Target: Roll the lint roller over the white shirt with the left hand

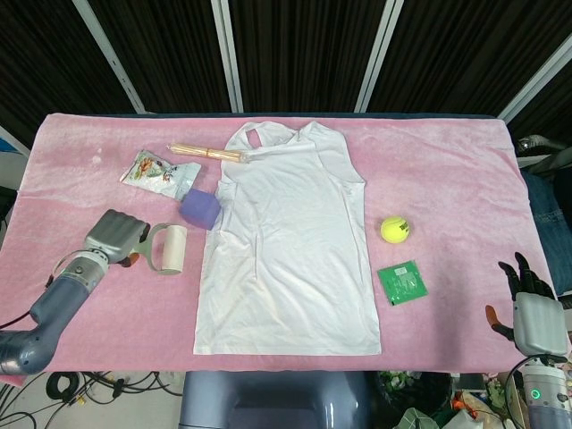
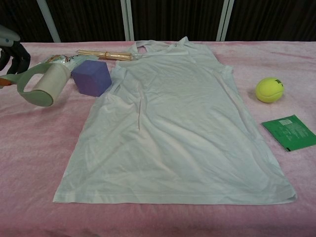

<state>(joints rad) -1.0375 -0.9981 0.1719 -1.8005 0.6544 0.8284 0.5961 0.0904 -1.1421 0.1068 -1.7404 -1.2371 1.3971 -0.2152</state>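
Desk [image 1: 447,170] cover – fuzzy pink cloth; white shirt [image 1: 290,250] – thin matt fabric; tennis ball [image 1: 394,230] felted; green packet [image 1: 402,282] glossy.

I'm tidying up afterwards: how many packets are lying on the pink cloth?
2: a snack packet at the far left by the purple cube, and a green packet near the tennis ball.

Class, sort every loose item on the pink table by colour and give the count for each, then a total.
White: 2 - sleeveless cloth shirt, lint roller
Purple: 1 - foam cube
Yellow-green: 1 - tennis ball
Green: 1 - flat packet
Tan: 1 - wooden stick bundle
Multicoloured: 1 - snack packet
Total: 7
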